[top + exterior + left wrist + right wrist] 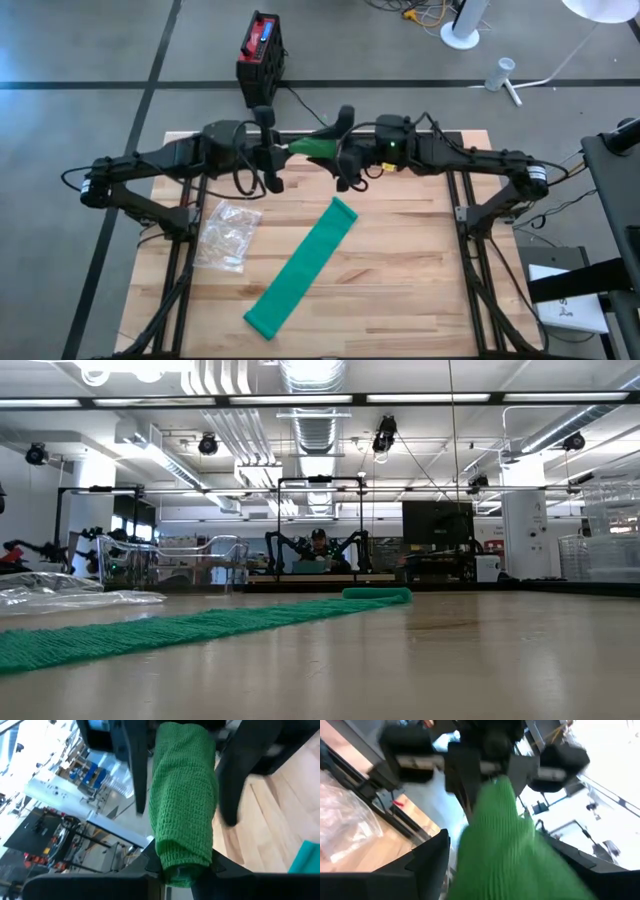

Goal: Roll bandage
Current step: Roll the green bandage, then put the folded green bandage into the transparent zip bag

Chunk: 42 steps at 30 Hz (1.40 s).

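- Above the far edge of the wooden desk, both arms meet at mid-span, a bright green bandage stretched in the air between them.
- The left gripper pinches one end of that bandage; its wrist view shows the knitted cloth clamped at the base of the dark fingers.
- The right gripper faces it from the other side, its fingers still closing around the opposite end, the green fabric filling its wrist view.
- The held bandage's long axis runs left to right, straight from one gripper to the other, so neither arm is nearer.
- A second, teal strip lies flat and unrolled on the desk, running diagonally, well apart from both grippers.
- A clear plastic wrapper lies beside it, on the left arm's side.
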Tool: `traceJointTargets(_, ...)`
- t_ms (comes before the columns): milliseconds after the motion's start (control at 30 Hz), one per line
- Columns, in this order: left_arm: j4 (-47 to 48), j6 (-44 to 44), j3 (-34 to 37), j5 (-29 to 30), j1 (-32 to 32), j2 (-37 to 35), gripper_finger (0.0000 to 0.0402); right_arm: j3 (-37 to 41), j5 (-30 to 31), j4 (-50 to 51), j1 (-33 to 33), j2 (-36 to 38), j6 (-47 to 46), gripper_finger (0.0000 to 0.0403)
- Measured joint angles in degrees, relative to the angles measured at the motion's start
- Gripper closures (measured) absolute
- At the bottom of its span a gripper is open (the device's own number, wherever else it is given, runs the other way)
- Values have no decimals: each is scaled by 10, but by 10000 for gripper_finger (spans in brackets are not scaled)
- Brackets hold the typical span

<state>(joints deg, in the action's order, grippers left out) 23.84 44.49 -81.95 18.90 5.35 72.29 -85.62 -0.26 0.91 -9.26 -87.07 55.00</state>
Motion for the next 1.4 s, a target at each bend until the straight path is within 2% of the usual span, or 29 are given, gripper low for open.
traceJointTargets(200, -11, 0, 0, -1, -1, 0, 358, 0, 4, 7, 1, 0, -8, 154)
traceJointTargets(567, 5, -11, 0, 3, -1, 0, 357, 0, 7, 1, 11, 0, -10, 227)
traceJointTargets(667, 12, -16, 0, 3, -1, 0, 352, 0, 7, 1, 11, 0, -10, 258)
traceJointTargets(867, 20, -23, 0, 1, -1, -1, 301, 0, 6, 2, 11, 0, -19, 351)
traceJointTargets(933, 38, -26, 0, 19, -1, -2, 275, 0, 4, 7, 11, 2, -30, 351)
traceJointTargets(1000, 69, -43, 0, 61, -7, -11, 249, 0, 3, 21, 11, 11, -47, 351)
traceJointTargets(1067, 109, -91, 0, 102, -11, -28, 221, 0, 1, 46, 8, 28, -71, 351)
traceJointTargets(1133, 163, -178, 0, 122, -11, -43, 193, 6, 1, 74, 1, 49, -86, 351)
traceJointTargets(1267, 316, -400, 0, 118, -7, -54, 146, 33, 42, 115, -14, 87, -108, 351)
traceJointTargets(1400, 469, -585, 0, 107, -10, -37, 123, 89, 53, 125, -24, 125, -154, 351)
